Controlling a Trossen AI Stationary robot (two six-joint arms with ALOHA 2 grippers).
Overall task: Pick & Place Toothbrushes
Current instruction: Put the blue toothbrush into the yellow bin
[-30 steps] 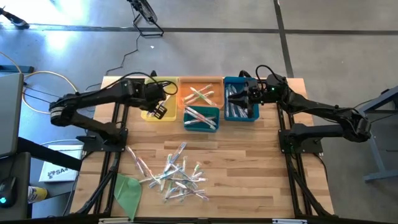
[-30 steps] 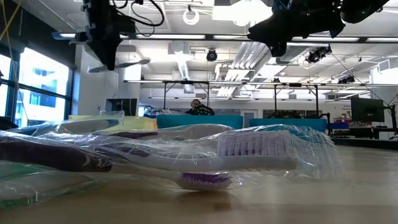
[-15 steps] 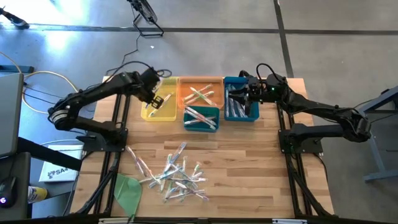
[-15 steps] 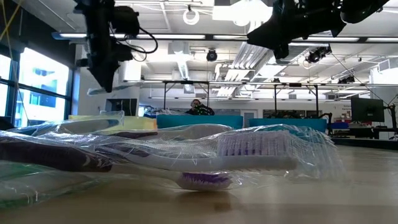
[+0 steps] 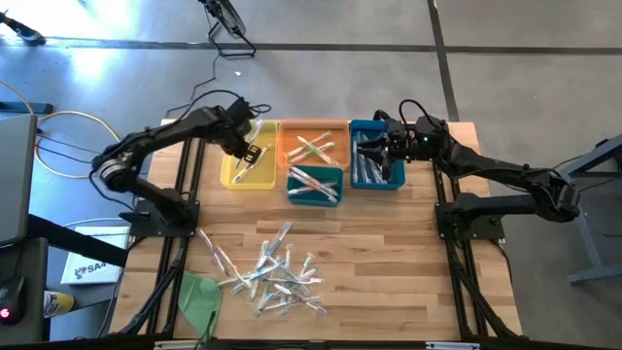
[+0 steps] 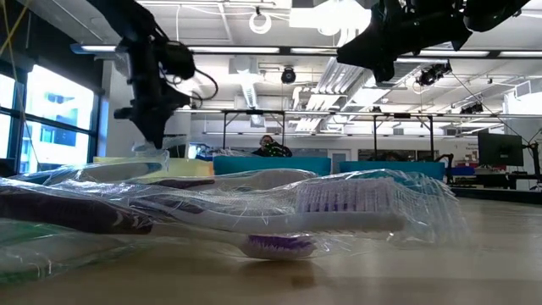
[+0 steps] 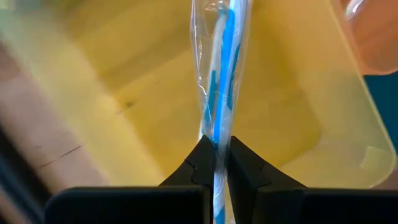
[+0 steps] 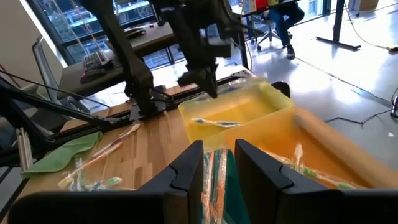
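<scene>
Presently we count four bins along the far edge of the slatted wooden table (image 5: pixel 389 243): a yellow plastic bin (image 5: pixel 233 177), an orange plastic bin (image 5: pixel 313 144), a small teal plastic bin (image 5: pixel 313 185) and a blue plastic bin (image 5: pixel 377 167).

Done, as far as we can see: the orange, teal and blue bins each hold several wrapped toothbrushes, and the right wrist view shows one lying in the yellow bin.

Left: a loose heap of clear-wrapped toothbrushes (image 5: pixel 272 272), pale sticks with pink, green and blue accents, lies on the near half of the table, well apart from the bins. A flat green cloth-like sheet (image 5: pixel 201 299) sits at the near left corner. We judge the job somewhere around its middle, with more than a dozen pieces unsorted.

In hand: the left gripper (image 5: pixel 251 156) hangs over the yellow bin, its arm reaching in from the left and bent at the elbow, fingers aimed down into the bin. Its jaws are pressed together on a blue-and-white toothbrush in a clear wrapper (image 7: pixel 219 93), which hangs into the bin, not yet let go.

The right gripper (image 5: pixel 384 151) waits above the blue bin, arm stretched in from the right. Its fingers stand slightly apart with nothing between them; the wrapped toothbrushes with orange accents (image 8: pixel 214 180) seen past them lie in the teal bin.
</scene>
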